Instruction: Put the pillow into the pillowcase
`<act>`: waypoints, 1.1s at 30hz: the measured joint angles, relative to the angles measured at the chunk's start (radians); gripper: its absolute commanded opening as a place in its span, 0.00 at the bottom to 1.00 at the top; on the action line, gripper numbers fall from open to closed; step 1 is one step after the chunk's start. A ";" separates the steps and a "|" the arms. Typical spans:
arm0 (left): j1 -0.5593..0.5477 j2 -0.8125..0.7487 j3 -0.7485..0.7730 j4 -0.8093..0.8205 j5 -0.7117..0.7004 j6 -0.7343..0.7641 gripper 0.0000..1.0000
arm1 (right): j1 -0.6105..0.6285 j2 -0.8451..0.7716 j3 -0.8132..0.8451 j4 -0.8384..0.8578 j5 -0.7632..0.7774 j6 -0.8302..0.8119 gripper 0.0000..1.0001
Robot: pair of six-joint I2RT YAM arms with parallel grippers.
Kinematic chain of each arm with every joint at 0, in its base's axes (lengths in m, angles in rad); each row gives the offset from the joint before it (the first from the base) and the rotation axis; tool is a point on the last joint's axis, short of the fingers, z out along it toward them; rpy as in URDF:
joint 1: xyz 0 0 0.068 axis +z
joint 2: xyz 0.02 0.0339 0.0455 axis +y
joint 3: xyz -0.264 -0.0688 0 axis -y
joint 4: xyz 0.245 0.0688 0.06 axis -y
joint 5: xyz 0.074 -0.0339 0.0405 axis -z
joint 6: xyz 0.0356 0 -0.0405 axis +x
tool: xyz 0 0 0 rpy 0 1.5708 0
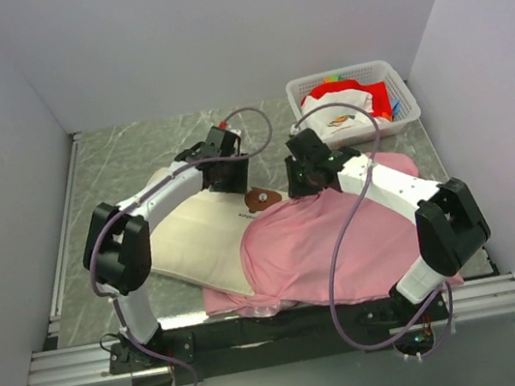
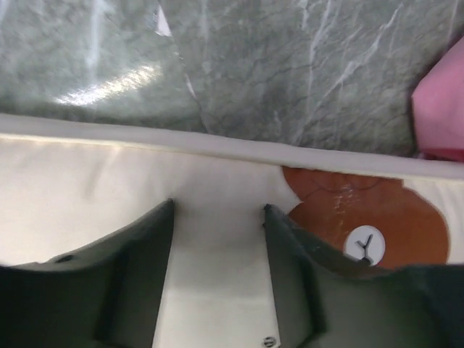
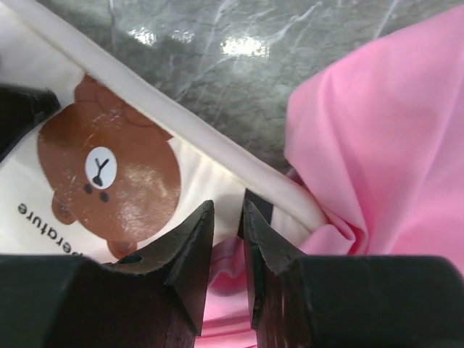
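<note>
The cream pillow (image 1: pixel 196 240) lies on the table with its right part inside the pink pillowcase (image 1: pixel 329 240). Its brown bear mark (image 1: pixel 261 199) shows just outside the pink edge. My left gripper (image 1: pixel 225 162) hangs open over the pillow's far edge. In the left wrist view its fingers (image 2: pixel 156 239) straddle bare pillow (image 2: pixel 87 188) with nothing between them, and the bear mark (image 2: pixel 370 217) is to their right. My right gripper (image 3: pixel 228 210) sits where the pillowcase (image 3: pixel 391 130) meets the pillow (image 3: pixel 210 170). Its jaws stand narrowly apart with a pink fold in the gap; whether they pinch it is unclear.
A white basket (image 1: pixel 397 73) holding red and white cloths stands at the back right, near the right arm. Grey marbled tabletop (image 1: pixel 134 154) shows beyond the pillow. Pale walls close in the left, back and right sides.
</note>
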 measured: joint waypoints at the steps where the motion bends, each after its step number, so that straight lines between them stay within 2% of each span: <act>1: -0.005 0.006 0.000 0.000 0.001 0.003 0.01 | 0.000 0.000 0.000 0.002 -0.006 0.000 0.31; 4: -0.028 0.035 0.000 0.006 0.005 0.013 0.01 | 0.000 0.002 0.005 0.001 -0.024 -0.001 0.29; 6: -0.043 0.047 -0.002 0.012 0.003 0.015 0.01 | 0.000 0.010 0.024 -0.008 -0.031 -0.004 0.24; 8: -0.049 0.040 -0.014 0.026 0.002 0.014 0.01 | 0.000 0.032 0.064 -0.013 -0.035 -0.012 0.13; 11: -0.050 0.006 -0.040 0.046 0.004 0.009 0.01 | 0.000 0.072 0.129 -0.020 -0.039 -0.026 0.03; 14: -0.051 -0.057 -0.062 0.047 0.019 0.005 0.01 | 0.000 0.107 0.189 -0.032 -0.047 -0.027 0.02; 16: -0.055 -0.103 -0.064 0.049 0.034 0.002 0.01 | 0.000 0.129 0.230 -0.038 -0.054 -0.027 0.04; 17: -0.056 -0.124 -0.064 0.050 0.038 -0.004 0.01 | 0.000 0.138 0.252 -0.046 -0.055 -0.027 0.08; 19: -0.057 -0.158 -0.064 0.051 0.042 -0.012 0.01 | 0.000 0.148 0.286 -0.061 -0.051 -0.029 0.18; 20: -0.058 -0.170 -0.064 0.052 0.042 -0.016 0.01 | 0.000 0.148 0.296 -0.064 -0.046 -0.031 0.31; 21: -0.058 -0.183 -0.066 0.053 0.039 -0.021 0.01 | 0.000 0.144 0.299 -0.069 -0.036 -0.033 0.34; 22: -0.058 -0.194 -0.070 0.057 0.037 -0.024 0.06 | 0.000 0.140 0.297 -0.075 -0.027 -0.031 0.38; 23: -0.058 -0.200 -0.075 0.059 0.033 -0.029 0.22 | 0.000 0.133 0.290 -0.077 -0.022 -0.033 0.44; 24: -0.057 -0.203 -0.077 0.053 0.024 -0.039 0.42 | 0.000 0.120 0.269 -0.072 -0.020 -0.035 0.45; 25: -0.056 -0.203 -0.077 0.048 0.020 -0.041 0.76 | 0.000 0.103 0.243 -0.077 -0.019 -0.033 0.45; 30: -0.051 -0.181 -0.077 -0.027 -0.091 -0.121 0.98 | 0.003 0.034 0.125 -0.087 -0.015 -0.026 0.48; 33: -0.049 -0.167 -0.077 -0.050 -0.184 -0.216 1.00 | 0.003 0.010 0.077 -0.089 -0.014 -0.023 0.50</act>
